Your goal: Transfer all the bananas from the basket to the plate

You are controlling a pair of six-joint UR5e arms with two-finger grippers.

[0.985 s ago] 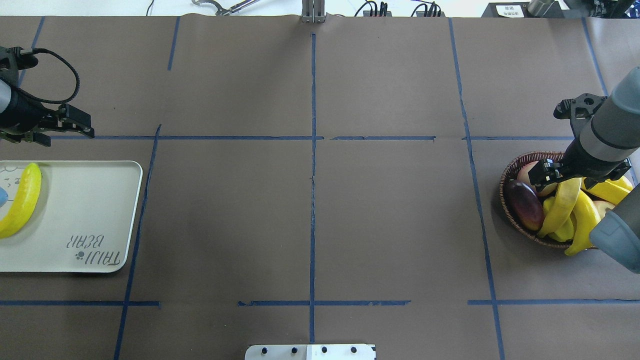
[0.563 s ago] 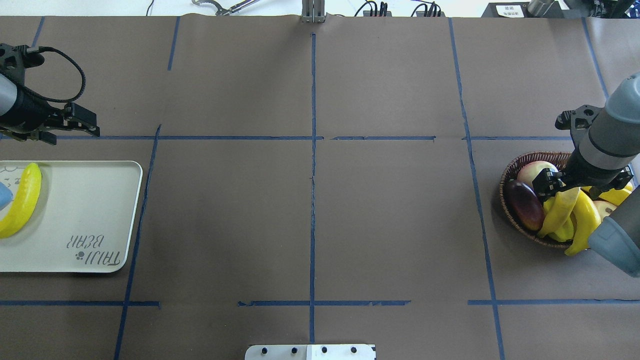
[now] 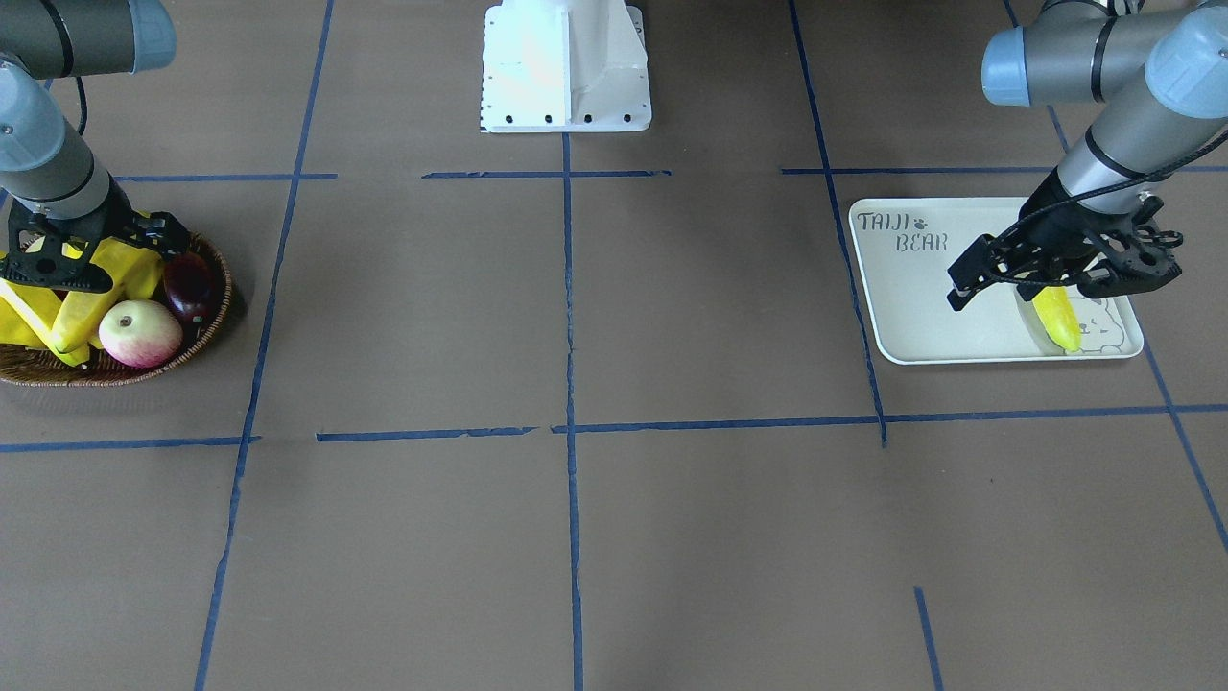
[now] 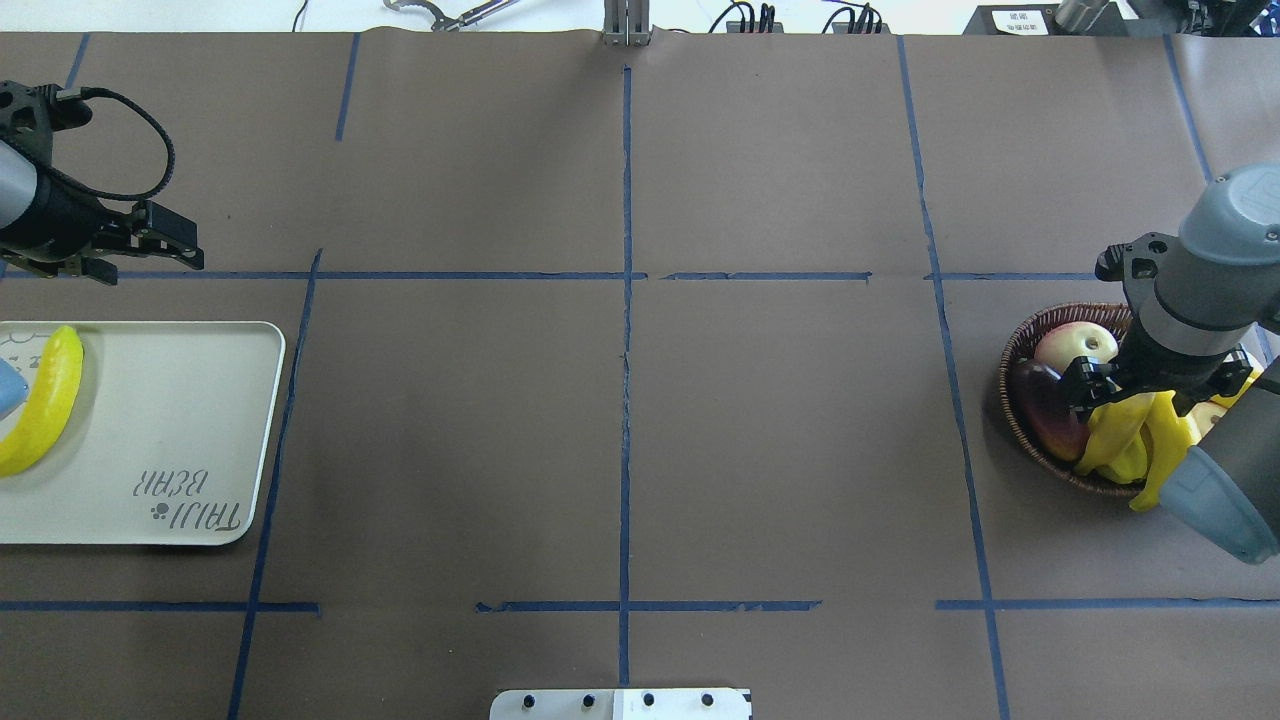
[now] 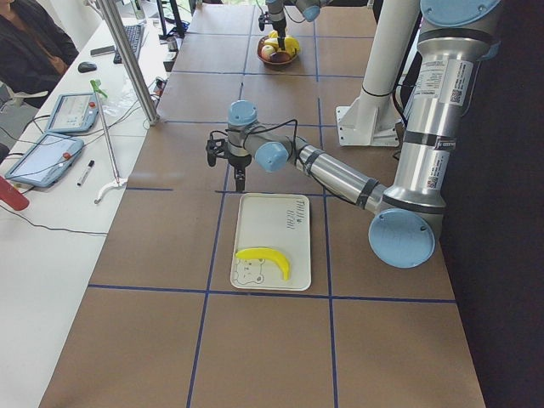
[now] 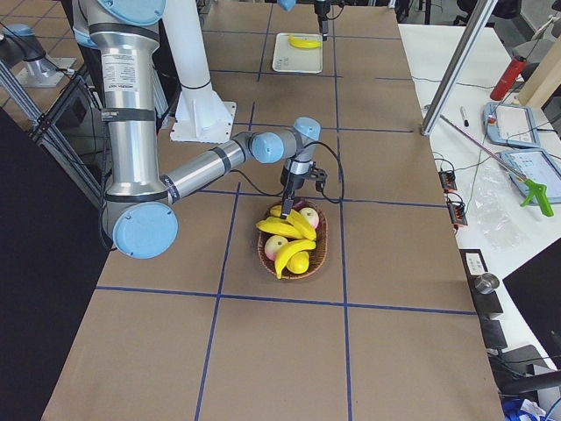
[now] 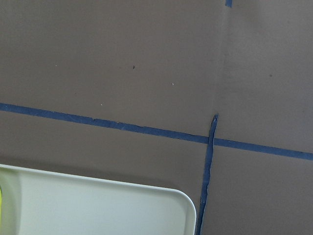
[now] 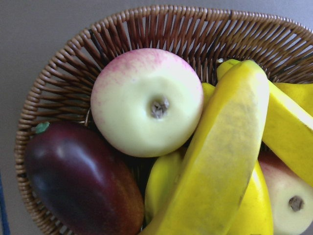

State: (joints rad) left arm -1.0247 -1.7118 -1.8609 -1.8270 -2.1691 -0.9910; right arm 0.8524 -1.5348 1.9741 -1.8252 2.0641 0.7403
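Observation:
One banana (image 4: 40, 405) lies on the white plate (image 4: 180, 420) at the left; it also shows in the front view (image 3: 1055, 317). Several bananas (image 4: 1125, 430) are piled in the wicker basket (image 4: 1020, 420) at the right, and they show in the right wrist view (image 8: 230, 161). My right gripper (image 4: 1150, 390) hangs open just over that pile and holds nothing. My left gripper (image 4: 150, 255) is open and empty, just beyond the plate's far edge. No fingers show in either wrist view.
A pale pink-blushed apple-like fruit (image 8: 146, 103) and a dark purple fruit (image 8: 78, 181) share the basket's left half. The robot's white base (image 3: 566, 67) stands at the table's near middle. Blue tape lines cross the brown table.
My right gripper has moved from the basket's far side to over the banana pile and lower. My left gripper has drifted slightly right, away from the plate. The banana on the plate has not moved.

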